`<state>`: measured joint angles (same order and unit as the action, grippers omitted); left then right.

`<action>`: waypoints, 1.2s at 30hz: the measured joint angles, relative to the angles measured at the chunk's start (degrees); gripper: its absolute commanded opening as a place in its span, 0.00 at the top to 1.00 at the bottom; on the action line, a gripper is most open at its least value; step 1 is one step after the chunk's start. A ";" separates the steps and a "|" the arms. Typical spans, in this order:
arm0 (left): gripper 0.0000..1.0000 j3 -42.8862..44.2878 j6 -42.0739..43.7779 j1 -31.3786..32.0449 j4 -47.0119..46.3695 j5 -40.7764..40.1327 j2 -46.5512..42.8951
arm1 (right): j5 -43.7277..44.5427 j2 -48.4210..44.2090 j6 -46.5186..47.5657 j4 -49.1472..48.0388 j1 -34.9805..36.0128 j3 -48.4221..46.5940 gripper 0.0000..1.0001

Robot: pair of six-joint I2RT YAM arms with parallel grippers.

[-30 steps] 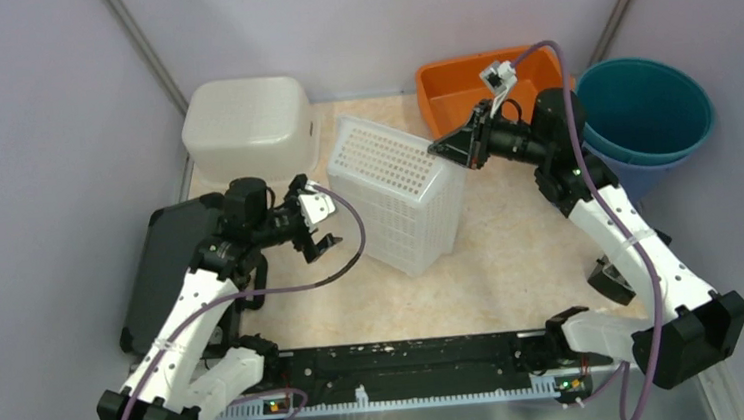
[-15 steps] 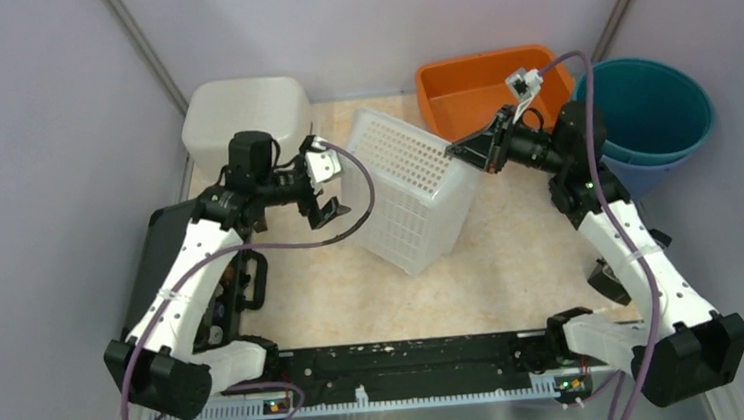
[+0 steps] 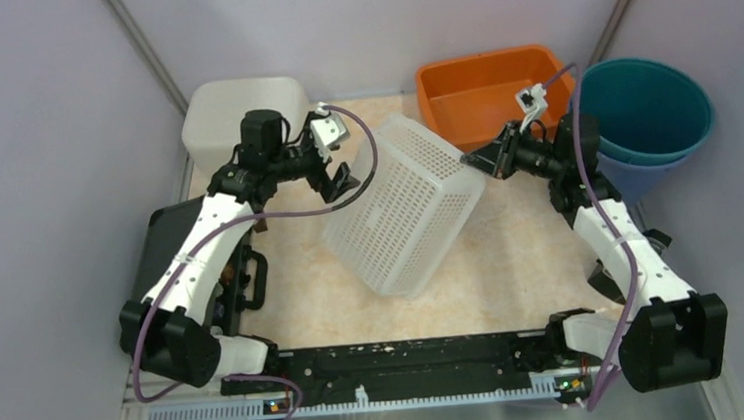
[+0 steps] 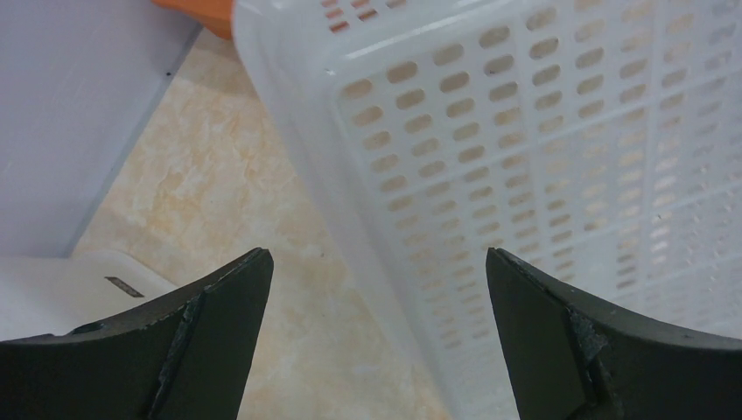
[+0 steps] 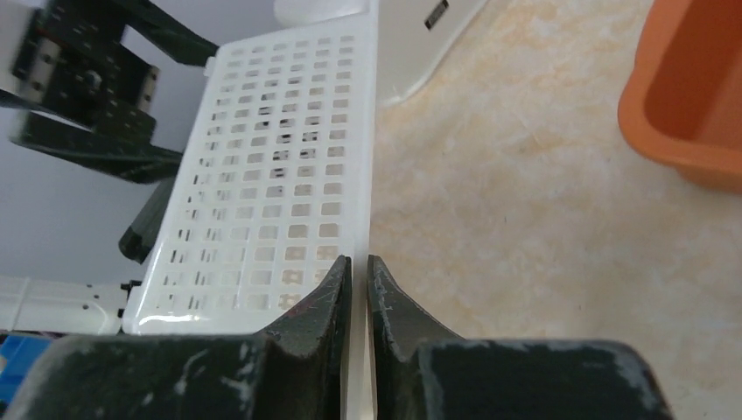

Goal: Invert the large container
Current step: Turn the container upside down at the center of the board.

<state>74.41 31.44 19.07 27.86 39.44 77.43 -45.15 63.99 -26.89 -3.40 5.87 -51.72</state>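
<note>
Grip on your right side looks firm: the right gripper (image 5: pixel 357 267) has its two dark fingers pinched almost together on a thin edge of the white perforated basket (image 3: pixel 403 208). In the right wrist view you can see that white wall running straight down into the narrow slit between the tips. The basket sits mid-table, tipped well off level. Its near lower corner rests on the beige marbled table (image 3: pixel 512 259), and its far end is raised toward the back, where the right gripper has it by the right-hand corner. One broad perforated face is turned up toward the overhead camera. Your left gripper (image 3: pixel 337 178) is spread wide and holds nothing. It hangs just beside the basket's upper left edge, and in its wrist view the rim and slotted wall lie beyond the two fingertips, with no contact you can make out. A white tub (image 3: pixel 240 115) stands behind the left arm and an orange bin (image 3: pixel 484 86) sits at the back right. A teal bucket (image 3: pixel 646 108) is nested in a blue bucket (image 3: pixel 638 177) at the far right, and a black case (image 3: pixel 167 266) lies along the left edge.
</note>
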 measured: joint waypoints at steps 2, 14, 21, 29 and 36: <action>0.01 -0.28 -1.70 0.00 -2.25 -1.40 -0.02 | -0.79 1.38 0.37 0.50 -0.63 2.03 1.00; 0.01 -3.43 -4.74 0.00 -7.50 -4.28 -0.35 | -2.71 4.50 2.45 0.90 -4.17 5.88 1.00; 0.01 -5.55 -2.89 0.00 -5.92 -2.80 -1.88 | -2.71 3.06 3.63 -0.04 -4.17 8.92 1.00; 0.01 -9.79 0.52 0.00 -3.80 2.05 -4.98 | -3.78 0.79 4.68 -1.90 -4.20 13.94 1.00; 0.01 -14.43 3.48 0.00 -2.47 4.48 -6.75 | -6.14 1.22 5.09 -4.33 -4.17 17.00 1.00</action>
<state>59.99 34.92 19.07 25.39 43.92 70.67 -51.29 65.21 -21.80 -7.73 1.69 -34.72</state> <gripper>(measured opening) 0.989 0.062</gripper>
